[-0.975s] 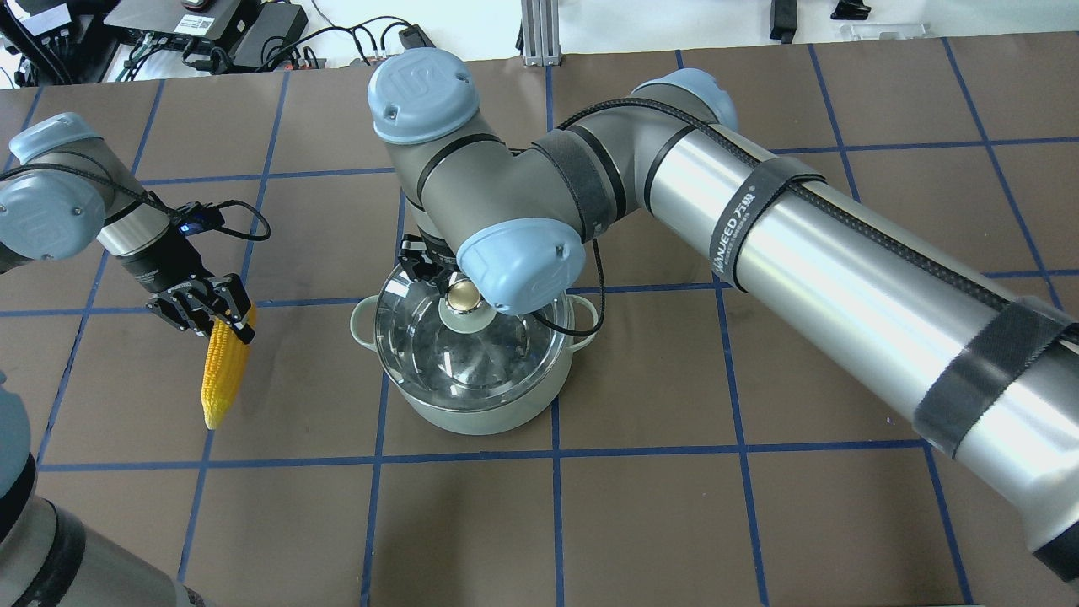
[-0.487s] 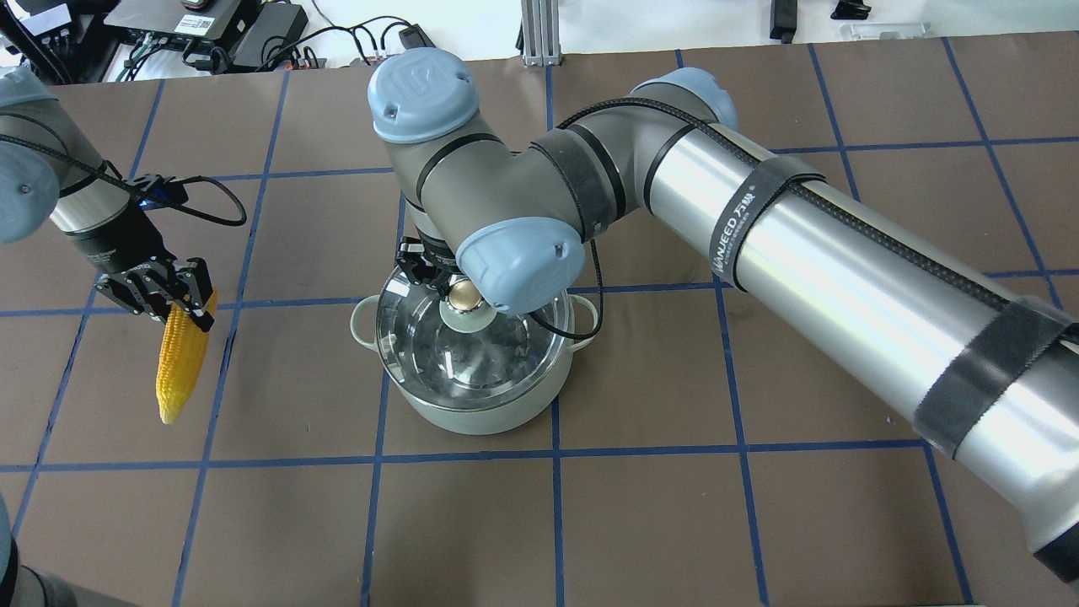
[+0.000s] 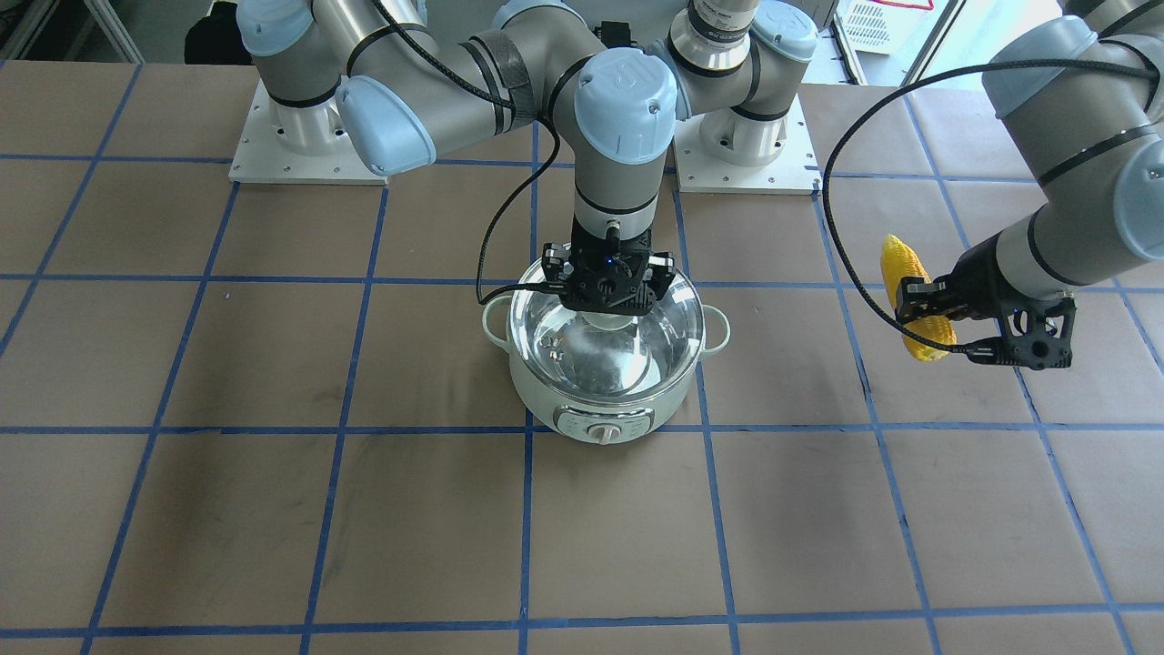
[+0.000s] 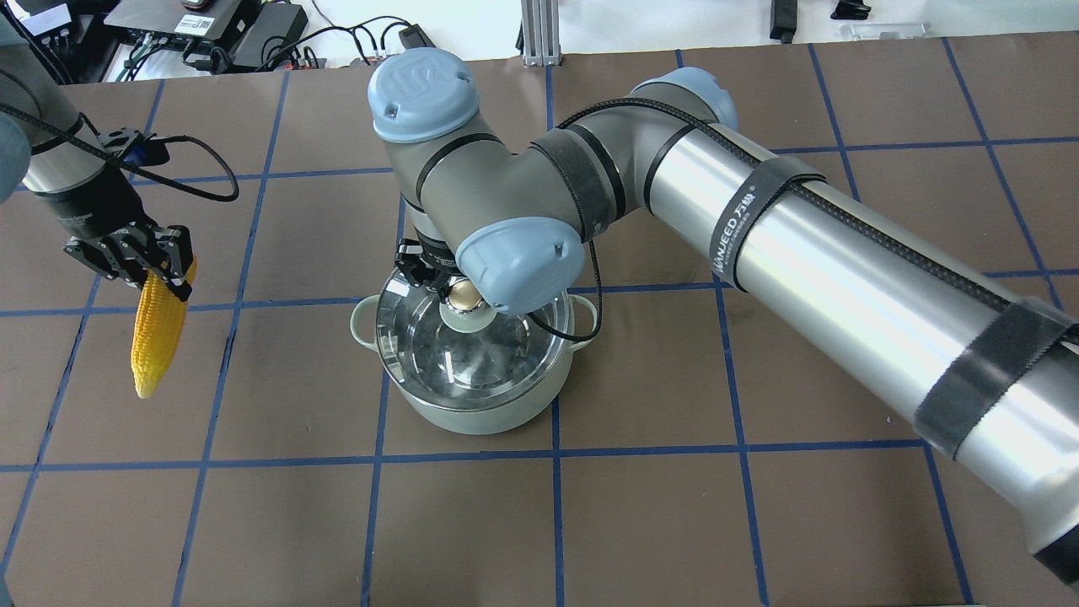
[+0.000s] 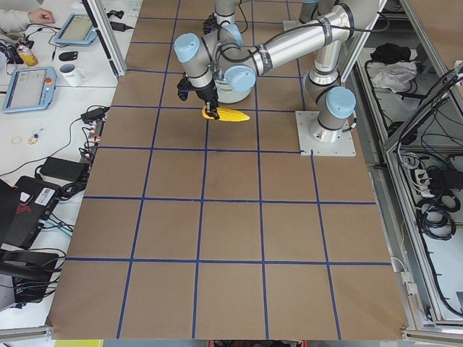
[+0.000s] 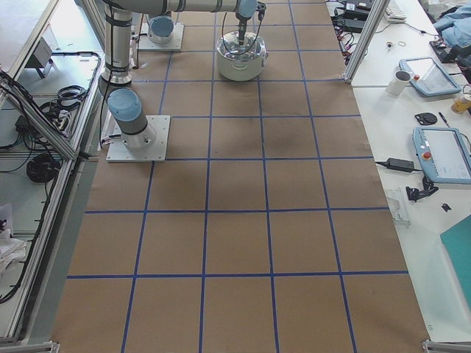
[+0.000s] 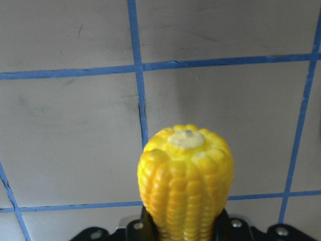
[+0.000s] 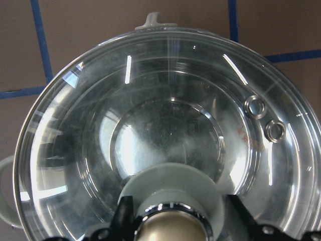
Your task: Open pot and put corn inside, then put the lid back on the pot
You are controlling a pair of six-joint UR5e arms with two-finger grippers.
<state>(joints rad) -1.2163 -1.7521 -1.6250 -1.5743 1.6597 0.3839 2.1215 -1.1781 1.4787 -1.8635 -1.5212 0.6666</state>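
Observation:
The mint-green pot (image 4: 472, 415) stands mid-table with its dial (image 3: 604, 431) facing away from me. The glass lid (image 4: 485, 358) lies on it. My right gripper (image 3: 606, 289) hangs straight down over the lid. In the right wrist view its fingers (image 8: 122, 221) straddle the beige knob (image 8: 173, 230) with small gaps, so it reads as open. My left gripper (image 4: 156, 268) is shut on the thick end of the yellow corn (image 4: 155, 335) and holds it above the table, well left of the pot. The corn also shows in the left wrist view (image 7: 185, 186).
The brown table top (image 4: 641, 506) carries a blue tape grid. My right arm's long forearm (image 4: 843, 261) spans the right half above the table. Cables and electronics (image 4: 211, 25) lie beyond the far edge. The two arm bases (image 3: 300, 136) stand on white plates.
My left gripper has lifted the corn higher above the table. The right arm, the lid and the pot have not moved.

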